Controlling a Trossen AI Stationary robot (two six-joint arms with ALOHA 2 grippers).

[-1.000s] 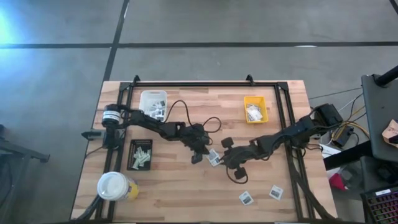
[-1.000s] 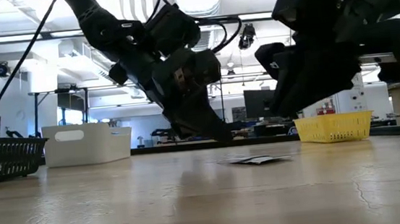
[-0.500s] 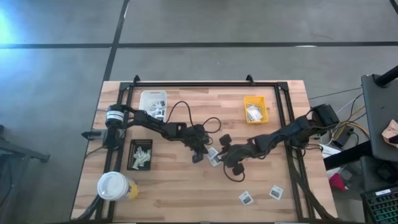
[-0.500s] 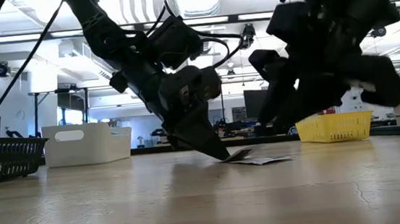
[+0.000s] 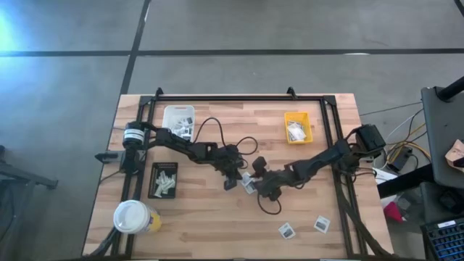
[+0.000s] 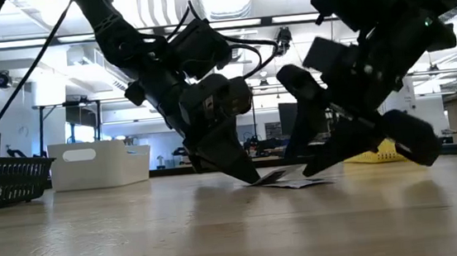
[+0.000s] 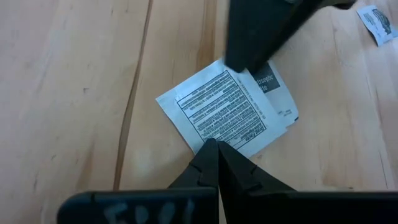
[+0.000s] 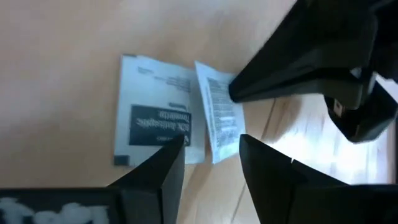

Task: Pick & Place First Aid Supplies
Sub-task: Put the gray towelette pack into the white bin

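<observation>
Two first aid supplies lie overlapped at the table's middle: a white packet printed with text [image 7: 221, 109] rests partly on a packet with a dark patch [image 8: 155, 134]. My left gripper [image 7: 216, 144] is shut, its tip on the printed packet. My right gripper [image 8: 212, 138] is open and hangs low over both packets from the table's right, one finger on each side of their overlap. Two more packets [image 5: 286, 230] [image 5: 321, 224] lie flat near the front right. My left gripper presses its shut fingertips [image 6: 249, 176] down on the printed packet's near edge [image 7: 208, 138], slanting down from the table's left. The packet's far part stands slightly tipped up off the table. Whether my right gripper touches the dark-patch packet, I cannot tell.
A white tray [image 5: 178, 116] stands at the back left and a yellow tray [image 5: 297, 127] at the back right, both holding packets. A black tray [image 5: 163, 181] and a white-lidded yellow cup [image 5: 134, 216] stand at the front left. A black cable [image 5: 239, 141] loops behind the grippers.
My right gripper has come down toward the two packets and the left gripper, rolling as it went, with its fingers spreading wider. My left fingertips have settled onto the printed packet, whose edge now stands slightly tipped up.
</observation>
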